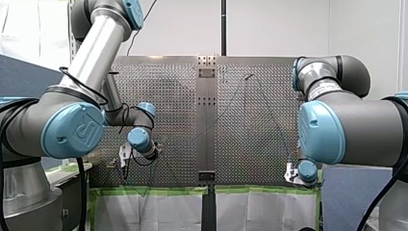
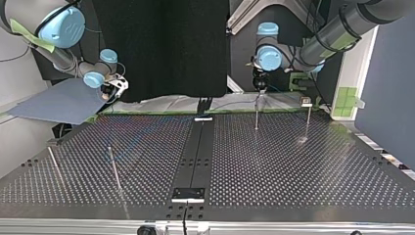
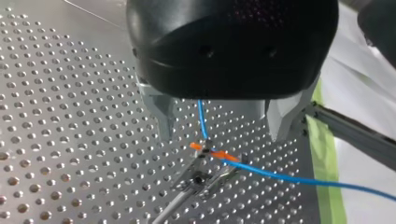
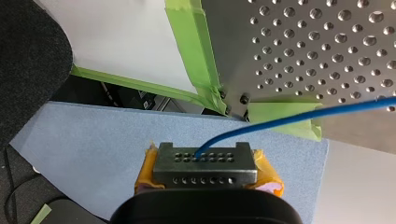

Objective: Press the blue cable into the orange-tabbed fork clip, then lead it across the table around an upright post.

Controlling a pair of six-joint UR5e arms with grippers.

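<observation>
- Front view: the perforated counter (image 1: 173,96) fills the middle of the frame. My left arm (image 1: 72,130) comes in at the left edge and my right arm (image 1: 337,125) at the right edge.
- Top view: several thin upright posts stand on the counter, two in the lower left (image 2: 113,166) and two in the upper right (image 2: 308,120). The blue cable goes round the inner lower-left one, though the line is faint here.
- Left wrist view: the left end effector (image 3: 222,126) hangs spread wide. Its metal fingers (image 3: 163,116) stand either side of the fork clip (image 3: 212,151) and touch neither clip nor cable.
- Right wrist view: the right end effector (image 4: 205,163) is closed on the blue cable (image 4: 289,119) between its yellow pads. It sits over a blue mat (image 4: 93,149), just off the counter's taped corner.
- Left wrist view again: the fork clip sits on a metal stem, with its orange tabs splayed to both sides.
- The blue cable passes down from under the left end effector, through the clip between the tabs, then runs off sideways over the counter.
- My judgement is that the pressing step looks done. The lead across the counter and round a post looks done too, and the cable now runs to the right end effector.
</observation>
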